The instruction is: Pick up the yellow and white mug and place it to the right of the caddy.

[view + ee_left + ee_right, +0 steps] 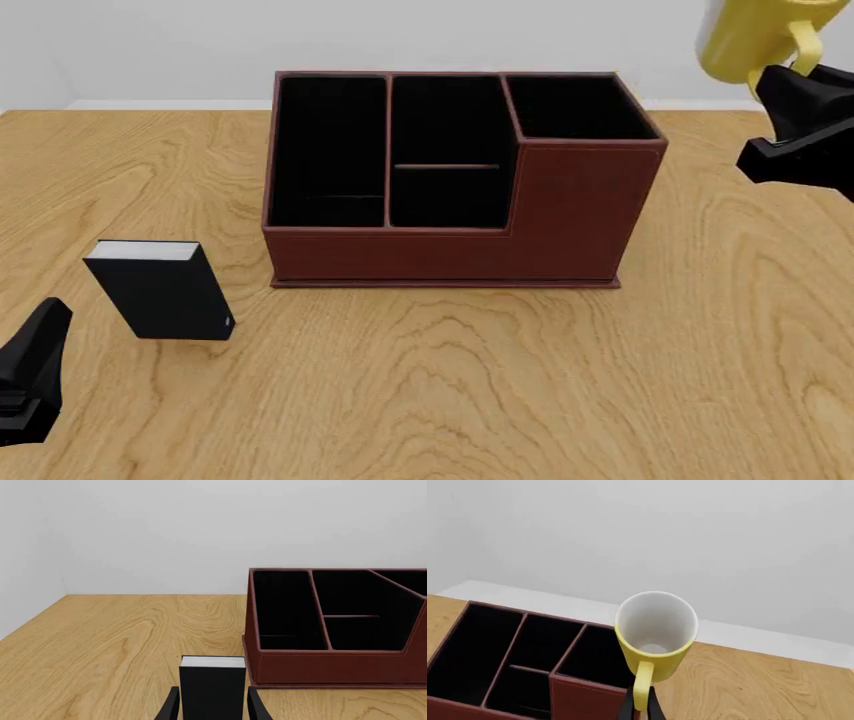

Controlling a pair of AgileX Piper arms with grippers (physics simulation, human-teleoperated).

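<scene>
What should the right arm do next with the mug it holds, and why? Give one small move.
Probably lower it straight down. The right gripper holds the yellow and white mug by its handle, raised off the table, already right of the caddy, with bare wood below.

So the surface (441, 390) is a light wood-grain top running back to a pale wall. Two things sit on it. The caddy (574, 220), a big dark red-brown box with black-lined compartments, is around the middle toward the far side, and its right far corner section stands taller than the rest. A small black block (160, 292) with a white top edge stands to the near left of it, clearly apart.
</scene>
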